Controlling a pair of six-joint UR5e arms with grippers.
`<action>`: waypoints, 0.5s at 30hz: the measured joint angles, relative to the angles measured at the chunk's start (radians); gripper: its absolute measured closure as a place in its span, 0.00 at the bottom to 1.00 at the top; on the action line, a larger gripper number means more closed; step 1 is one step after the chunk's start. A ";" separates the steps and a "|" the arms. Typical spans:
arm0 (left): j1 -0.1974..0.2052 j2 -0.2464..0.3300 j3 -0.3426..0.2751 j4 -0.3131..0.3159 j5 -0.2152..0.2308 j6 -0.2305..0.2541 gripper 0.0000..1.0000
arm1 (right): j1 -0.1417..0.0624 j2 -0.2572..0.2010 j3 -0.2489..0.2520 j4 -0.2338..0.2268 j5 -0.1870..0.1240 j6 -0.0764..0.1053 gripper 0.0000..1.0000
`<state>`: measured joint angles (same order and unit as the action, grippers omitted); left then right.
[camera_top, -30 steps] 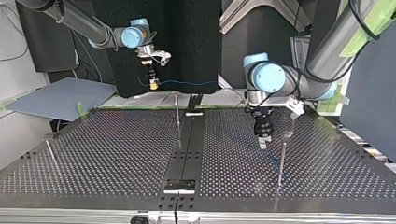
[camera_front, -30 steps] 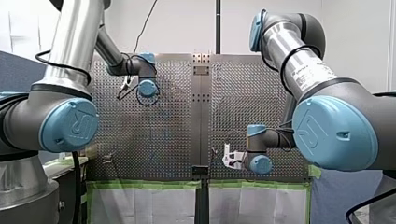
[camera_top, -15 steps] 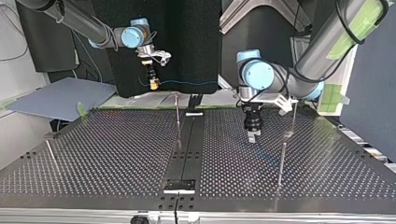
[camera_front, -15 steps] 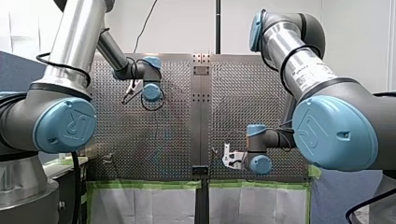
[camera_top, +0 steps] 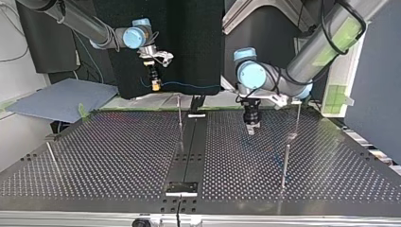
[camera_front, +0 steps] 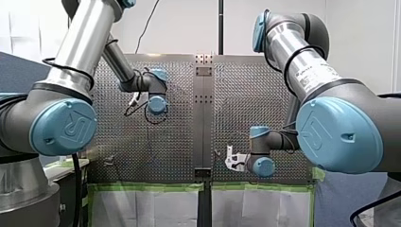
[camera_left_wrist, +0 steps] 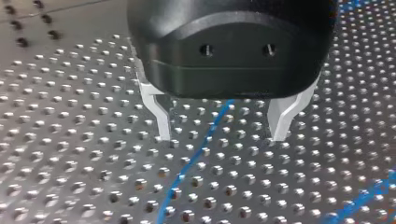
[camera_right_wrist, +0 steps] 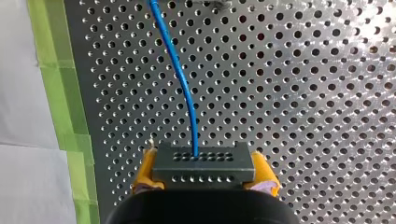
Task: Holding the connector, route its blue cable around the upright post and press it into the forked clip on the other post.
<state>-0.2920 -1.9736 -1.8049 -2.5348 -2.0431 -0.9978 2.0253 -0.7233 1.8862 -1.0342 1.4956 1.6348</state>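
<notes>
In the right wrist view my right gripper (camera_right_wrist: 204, 179) has its yellow pads shut on a black connector (camera_right_wrist: 203, 163). Its blue cable (camera_right_wrist: 180, 79) runs ahead over the perforated plate. In the top view that gripper (camera_top: 154, 81) hangs high at the back left, and the cable (camera_top: 189, 85) stretches toward the view's right. My left gripper (camera_left_wrist: 222, 135) is open just above the plate. A stretch of blue cable (camera_left_wrist: 201, 154) lies on the plate below the gap between its fingers. In the top view it (camera_top: 251, 128) stands right of a thin upright post (camera_top: 179, 116).
Two more thin posts (camera_top: 285, 163) (camera_top: 297, 118) stand at the top view's right, and a leaning one (camera_top: 51, 153) at its left. A black rail (camera_top: 191, 142) runs down the table's middle. Green tape (camera_right_wrist: 60, 107) edges the plate beside the connector.
My left arm has swung toward the table's middle, to the top view's left and further back. My right arm and the connector have stayed still.
</notes>
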 joint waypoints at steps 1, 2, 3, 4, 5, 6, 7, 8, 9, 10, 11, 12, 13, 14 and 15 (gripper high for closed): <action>0.000 -0.007 0.000 0.001 -0.007 -0.001 0.00 | 0.000 0.000 0.000 0.000 0.000 0.000 1.00; -0.001 -0.014 0.001 0.002 -0.014 -0.002 0.00 | 0.000 0.000 0.000 0.000 0.000 0.000 1.00; -0.001 -0.022 0.001 0.004 -0.023 -0.003 0.00 | 0.000 0.000 0.000 0.000 0.000 0.000 1.00; -0.001 -0.027 0.001 0.005 -0.030 -0.004 0.00 | 0.000 0.000 0.000 0.000 0.000 -0.001 1.00; -0.001 -0.030 0.001 0.007 -0.037 -0.004 0.00 | 0.000 0.000 0.000 0.001 0.000 -0.001 1.00; -0.001 -0.033 0.001 0.008 -0.047 -0.006 0.00 | 0.000 0.000 0.000 0.002 0.000 -0.001 1.00; 0.000 -0.035 0.001 0.008 -0.054 -0.007 0.00 | 0.000 0.000 0.000 0.002 0.000 -0.001 1.00; 0.001 -0.036 0.002 0.006 -0.062 -0.007 0.00 | 0.000 0.000 0.000 0.003 0.000 -0.002 1.00; 0.003 -0.037 0.004 0.002 -0.072 -0.007 0.00 | 0.000 0.000 0.000 0.004 0.000 -0.002 1.00; 0.004 -0.037 0.006 -0.003 -0.079 -0.005 0.00 | 0.001 0.000 0.000 0.005 0.000 -0.002 1.00; 0.004 -0.037 0.008 -0.010 -0.087 -0.002 0.00 | 0.001 0.000 0.000 0.006 0.000 -0.002 1.00; 0.003 -0.037 0.011 -0.018 -0.098 0.005 0.00 | 0.001 0.000 0.000 0.007 0.000 -0.003 1.00; 0.001 -0.037 0.014 -0.025 -0.106 0.010 0.00 | 0.001 0.000 0.000 0.008 0.000 -0.003 1.00; -0.001 -0.037 0.016 -0.032 -0.114 0.016 0.00 | 0.002 0.000 0.000 0.008 0.000 -0.003 1.00; -0.004 -0.037 0.018 -0.042 -0.123 0.024 0.00 | 0.002 0.000 0.000 0.009 0.000 -0.004 1.00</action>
<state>-0.2957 -2.0107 -1.7871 -2.5769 -2.1663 -0.9734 2.0271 -0.7230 1.8860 -1.0254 1.4958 1.6313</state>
